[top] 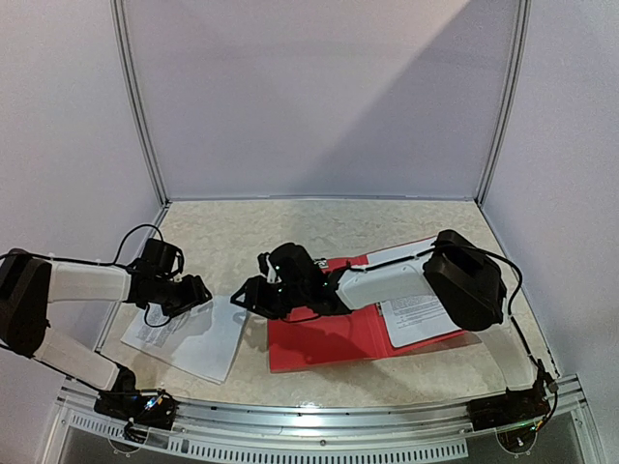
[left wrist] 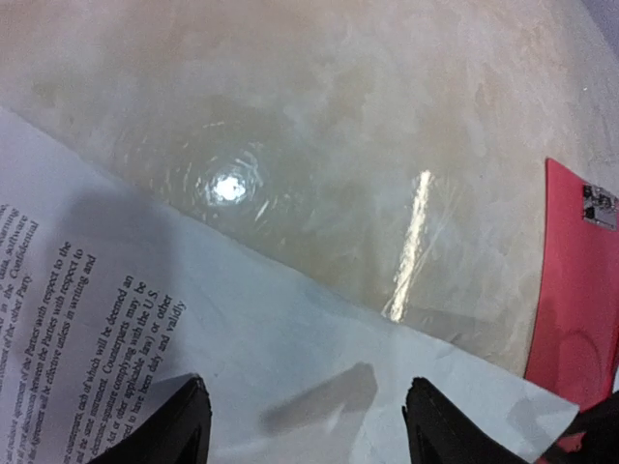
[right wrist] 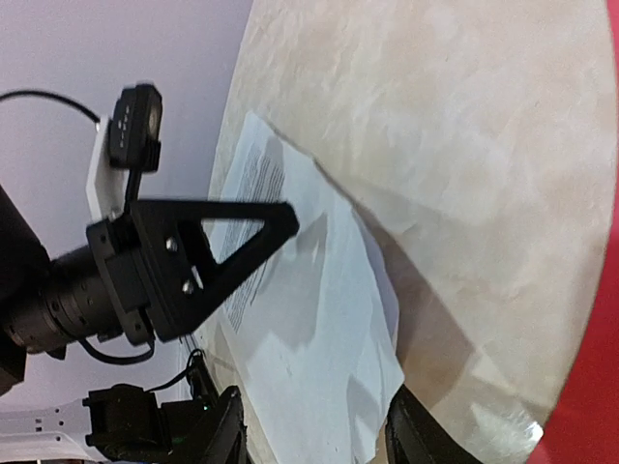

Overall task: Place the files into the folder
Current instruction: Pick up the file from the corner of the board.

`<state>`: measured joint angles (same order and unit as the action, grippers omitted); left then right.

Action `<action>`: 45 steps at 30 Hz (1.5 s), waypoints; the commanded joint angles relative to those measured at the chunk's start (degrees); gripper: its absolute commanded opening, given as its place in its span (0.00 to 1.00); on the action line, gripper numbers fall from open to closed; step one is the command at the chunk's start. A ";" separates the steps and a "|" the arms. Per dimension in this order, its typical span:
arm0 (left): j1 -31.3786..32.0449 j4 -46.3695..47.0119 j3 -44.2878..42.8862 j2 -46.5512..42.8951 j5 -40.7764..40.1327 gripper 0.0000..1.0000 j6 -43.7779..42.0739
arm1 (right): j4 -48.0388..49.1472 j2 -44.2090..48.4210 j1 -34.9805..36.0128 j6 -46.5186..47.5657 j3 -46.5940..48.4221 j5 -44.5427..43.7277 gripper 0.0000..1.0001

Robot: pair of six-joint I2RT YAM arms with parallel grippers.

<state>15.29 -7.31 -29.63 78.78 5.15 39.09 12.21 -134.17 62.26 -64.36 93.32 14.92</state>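
Top external only: printed sheet [top: 422, 315] lying on open folder [top: 319, 346].

folder [top: 319, 343]: right arm [top: 387, 282] lies across it, so I can't see the spine from above
sheet on the folder [top: 421, 314]: middle under that arm; print too small for me to read
loose sheet [top: 193, 338]: top corner hidden beneath the left gripper [top: 198, 293]
left fingers [left wrist: 179, 430]: cut off at the bottom edge
right fingers [right wrist: 221, 440]: only stubs show at the bottom edge
clip [left wrist: 600, 205]: blurred, cut by the right edge
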 commanded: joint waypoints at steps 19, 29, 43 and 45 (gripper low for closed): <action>-0.54 -4.37 1.91 -3.62 1.88 0.69 0.67 | -9.36 3.68 1.18 1.92 -2.11 -2.27 0.52; -0.57 -4.00 2.35 -3.70 2.31 0.69 0.95 | -9.03 -2.13 4.25 -2.85 2.51 2.19 0.53; -0.53 -3.43 3.03 -3.46 2.78 0.69 0.53 | -10.89 1.32 4.28 -2.03 0.20 -3.71 0.54; -0.53 -3.31 3.02 -3.38 2.84 0.69 0.48 | -11.37 1.76 4.30 -2.50 0.35 -4.01 0.55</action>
<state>15.31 -10.50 -27.68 75.07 7.20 39.68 4.56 -134.43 66.67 -67.18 93.95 13.82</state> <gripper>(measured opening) 0.690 0.544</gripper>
